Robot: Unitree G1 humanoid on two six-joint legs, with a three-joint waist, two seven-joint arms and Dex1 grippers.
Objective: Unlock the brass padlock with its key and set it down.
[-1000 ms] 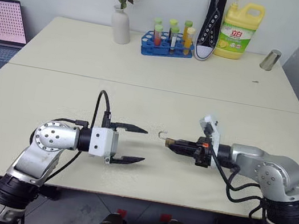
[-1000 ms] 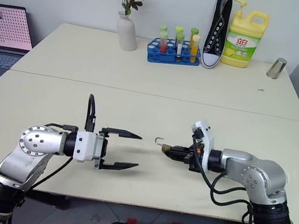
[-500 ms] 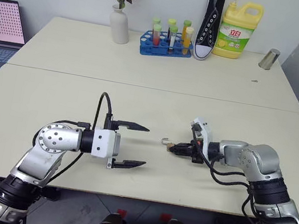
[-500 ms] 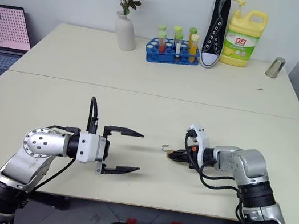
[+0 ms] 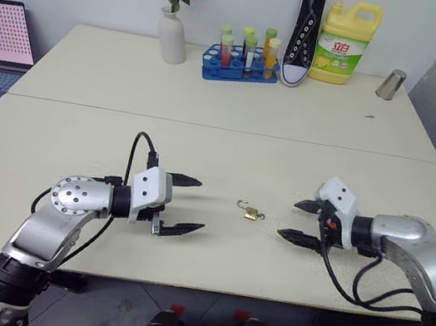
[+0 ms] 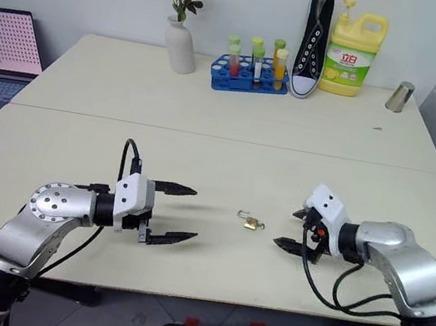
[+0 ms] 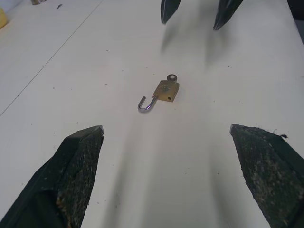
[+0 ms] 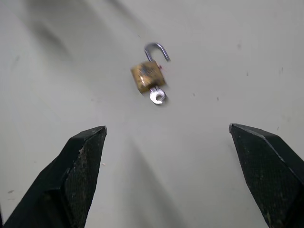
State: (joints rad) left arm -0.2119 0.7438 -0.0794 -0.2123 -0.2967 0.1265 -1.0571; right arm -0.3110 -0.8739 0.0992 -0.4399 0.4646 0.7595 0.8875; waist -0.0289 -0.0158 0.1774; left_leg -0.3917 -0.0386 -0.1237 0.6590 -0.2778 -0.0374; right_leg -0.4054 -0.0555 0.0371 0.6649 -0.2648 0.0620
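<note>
The brass padlock (image 5: 250, 213) lies flat on the cream table (image 5: 226, 164) between my two grippers, its thin silver shackle swung open and its key (image 8: 157, 96) in the body. It also lies in the left wrist view as the padlock (image 7: 166, 91). My left gripper (image 5: 184, 204) hovers to its left, open and empty. My right gripper (image 5: 301, 221) hovers to its right, open and empty, clear of the padlock.
At the far edge of the table stand a white vase with flowers (image 5: 173, 37), a blue rack of tubes (image 5: 241, 61), a black shoe (image 5: 306, 33), a yellow detergent bottle (image 5: 346, 42) and a metal cup (image 5: 391, 84). A laptop (image 5: 2, 36) sits at the left.
My right gripper opened, let go of the padlock and drew back to the right. The padlock now lies on the table. My left gripper rolled a little and stayed open.
</note>
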